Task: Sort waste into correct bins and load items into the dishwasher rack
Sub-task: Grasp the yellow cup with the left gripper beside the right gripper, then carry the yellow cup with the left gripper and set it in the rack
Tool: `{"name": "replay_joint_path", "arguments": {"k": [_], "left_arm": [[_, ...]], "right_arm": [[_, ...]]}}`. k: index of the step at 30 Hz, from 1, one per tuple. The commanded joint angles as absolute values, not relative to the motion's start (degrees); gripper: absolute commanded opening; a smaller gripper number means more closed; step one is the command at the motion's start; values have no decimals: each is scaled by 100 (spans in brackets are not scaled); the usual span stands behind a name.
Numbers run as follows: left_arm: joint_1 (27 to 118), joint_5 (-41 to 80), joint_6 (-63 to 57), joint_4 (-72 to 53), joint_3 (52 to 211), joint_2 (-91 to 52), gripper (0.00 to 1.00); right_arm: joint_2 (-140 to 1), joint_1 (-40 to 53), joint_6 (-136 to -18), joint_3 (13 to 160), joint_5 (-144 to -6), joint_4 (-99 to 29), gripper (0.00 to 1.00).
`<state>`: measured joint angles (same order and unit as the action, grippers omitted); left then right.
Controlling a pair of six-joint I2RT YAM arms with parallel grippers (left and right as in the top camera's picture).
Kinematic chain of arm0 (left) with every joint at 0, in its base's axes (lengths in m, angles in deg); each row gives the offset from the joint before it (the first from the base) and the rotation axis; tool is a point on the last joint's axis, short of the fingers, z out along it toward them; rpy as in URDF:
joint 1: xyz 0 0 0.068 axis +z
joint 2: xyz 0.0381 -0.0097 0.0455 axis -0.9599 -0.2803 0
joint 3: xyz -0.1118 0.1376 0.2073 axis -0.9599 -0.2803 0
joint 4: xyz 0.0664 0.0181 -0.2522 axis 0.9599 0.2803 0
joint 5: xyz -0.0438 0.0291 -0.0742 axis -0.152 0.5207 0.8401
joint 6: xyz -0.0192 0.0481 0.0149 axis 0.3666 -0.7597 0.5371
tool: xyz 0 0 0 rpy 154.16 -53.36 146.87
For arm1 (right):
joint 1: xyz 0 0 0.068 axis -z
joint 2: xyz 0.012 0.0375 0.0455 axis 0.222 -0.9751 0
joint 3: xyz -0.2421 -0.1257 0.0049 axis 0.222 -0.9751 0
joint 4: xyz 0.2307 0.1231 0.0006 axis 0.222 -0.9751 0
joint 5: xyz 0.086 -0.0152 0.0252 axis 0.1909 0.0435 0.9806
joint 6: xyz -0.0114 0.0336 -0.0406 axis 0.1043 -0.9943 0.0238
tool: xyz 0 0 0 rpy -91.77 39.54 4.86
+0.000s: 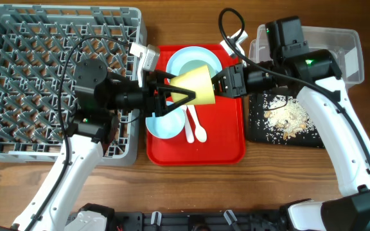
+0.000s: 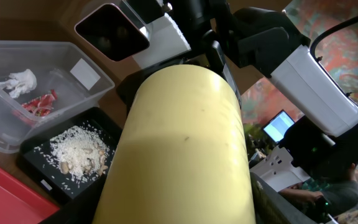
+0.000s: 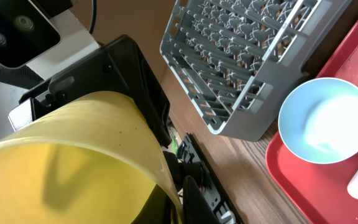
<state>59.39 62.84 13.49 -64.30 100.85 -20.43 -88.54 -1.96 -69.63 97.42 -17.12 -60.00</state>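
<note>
Overhead: yellow cup hangs mid-frame over the red tray, right gripper pinching its rim, left gripper straddling the body, bite unconfirmed; if right releases early, the cup drops onto the plate.

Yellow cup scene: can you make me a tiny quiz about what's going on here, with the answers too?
1. True or false: the yellow cup is held over the red tray.
2. What colour is the bin holding the rice crumbs? A) black B) green C) pink
3. Fill in: the white tissue lies in the clear ____.
Key: 1 true; 2 A; 3 tub.
</note>
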Motion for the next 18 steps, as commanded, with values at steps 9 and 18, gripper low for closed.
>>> {"name": "replay_joint_path", "arguments": {"k": [9,18], "left_arm": [[5843,5447,669,-5553,10172,-2025,36],[6672,4887,-216,-4353,10172,-1999,31]], "right_arm": [[-8871,-244,-7002,9735,-3047,-6254,15],[-8871,346,-6912,9740,-3825,-6472,18]]}}
